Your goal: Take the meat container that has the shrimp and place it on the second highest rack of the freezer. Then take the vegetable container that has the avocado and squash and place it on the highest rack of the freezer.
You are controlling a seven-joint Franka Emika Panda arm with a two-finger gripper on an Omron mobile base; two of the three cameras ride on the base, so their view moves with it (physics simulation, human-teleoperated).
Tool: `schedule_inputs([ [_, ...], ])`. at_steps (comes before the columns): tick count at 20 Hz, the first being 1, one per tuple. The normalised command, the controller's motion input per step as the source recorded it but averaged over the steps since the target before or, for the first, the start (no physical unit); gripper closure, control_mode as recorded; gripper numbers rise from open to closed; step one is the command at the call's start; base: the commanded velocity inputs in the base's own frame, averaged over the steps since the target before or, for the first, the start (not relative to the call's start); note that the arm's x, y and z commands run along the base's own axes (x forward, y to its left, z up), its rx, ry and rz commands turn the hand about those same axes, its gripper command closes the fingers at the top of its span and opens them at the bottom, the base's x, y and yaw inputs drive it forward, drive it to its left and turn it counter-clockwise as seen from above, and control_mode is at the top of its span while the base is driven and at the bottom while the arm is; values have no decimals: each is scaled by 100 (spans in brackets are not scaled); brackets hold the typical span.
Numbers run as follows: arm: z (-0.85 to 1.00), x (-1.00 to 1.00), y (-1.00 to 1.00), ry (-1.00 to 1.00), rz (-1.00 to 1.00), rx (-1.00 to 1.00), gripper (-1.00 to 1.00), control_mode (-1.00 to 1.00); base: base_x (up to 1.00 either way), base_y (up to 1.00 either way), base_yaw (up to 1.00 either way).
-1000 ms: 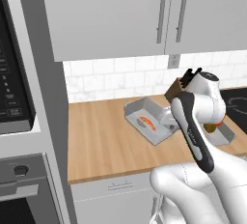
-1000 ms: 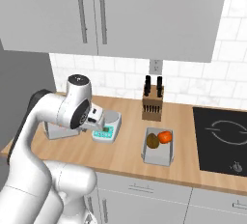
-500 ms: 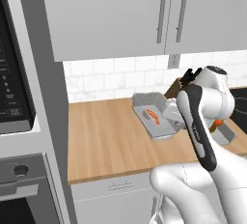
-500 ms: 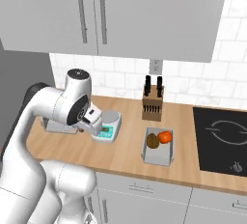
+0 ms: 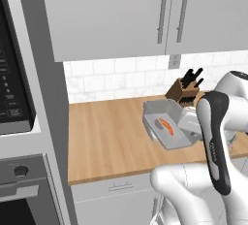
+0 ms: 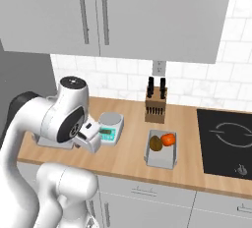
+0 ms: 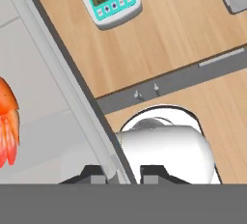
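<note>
The meat container (image 5: 170, 138), a shallow grey tray, hangs tilted above the wooden counter with the orange shrimp (image 5: 164, 124) lying in it. My gripper (image 5: 188, 124) is shut on the tray's right rim. In the hand view the rim runs between the two dark fingertips (image 7: 153, 172), and the shrimp (image 7: 6, 121) shows at the left edge of the picture. The vegetable container (image 6: 161, 156) rests on the counter to the right, holding the avocado (image 6: 156, 143) and the squash (image 6: 168, 139). The freezer is out of view.
A teal kitchen scale (image 6: 110, 126) and a knife block (image 6: 156, 106) stand near the back wall. A black cooktop (image 6: 226, 141) lies at the right. Wall cabinets (image 5: 145, 10) hang overhead. A built-in oven column (image 5: 19, 122) borders the counter's left end.
The hand has carried the meat container away from the back wall toward the counter's front edge. The vegetable container has stayed put.
</note>
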Motion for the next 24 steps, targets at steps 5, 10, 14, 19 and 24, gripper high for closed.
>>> schedule_inputs([
  [5, 0, -42, 0, -1, 0, 0, 100, -100, 0, 0, 0],
  [10, 6, -39, 0, 0, 0, 0, 100, -100, 0, 0, 0],
  [14, 9, 0, 0, -2, -1, 0, 100, -100, 0, 0, 0],
  [19, 2, 0, 0, 0, 0, 0, 100, -100, 0, 0, 0],
  [24, 0, 0, 0, 0, 0, 0, 100, -100, 0, 0, 0],
])
